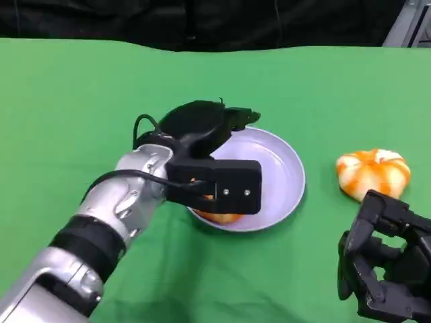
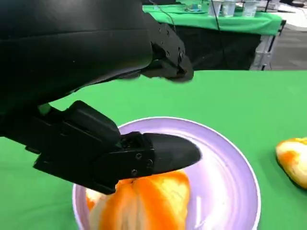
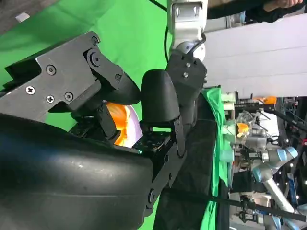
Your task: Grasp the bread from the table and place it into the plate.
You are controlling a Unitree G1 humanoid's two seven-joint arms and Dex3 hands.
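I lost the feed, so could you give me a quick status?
Left hand over plate, above bread in it. Right hand idle, empty. Second bread on table.

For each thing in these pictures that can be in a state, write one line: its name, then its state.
left hand: over the plate, fingers spread, holding nothing
right hand: raised beside the table's near edge, holding nothing
bread in plate: lying in the plate, under the left hand
bread on table: lying on the cloth, outside the plate
plate: upright, holding one bread
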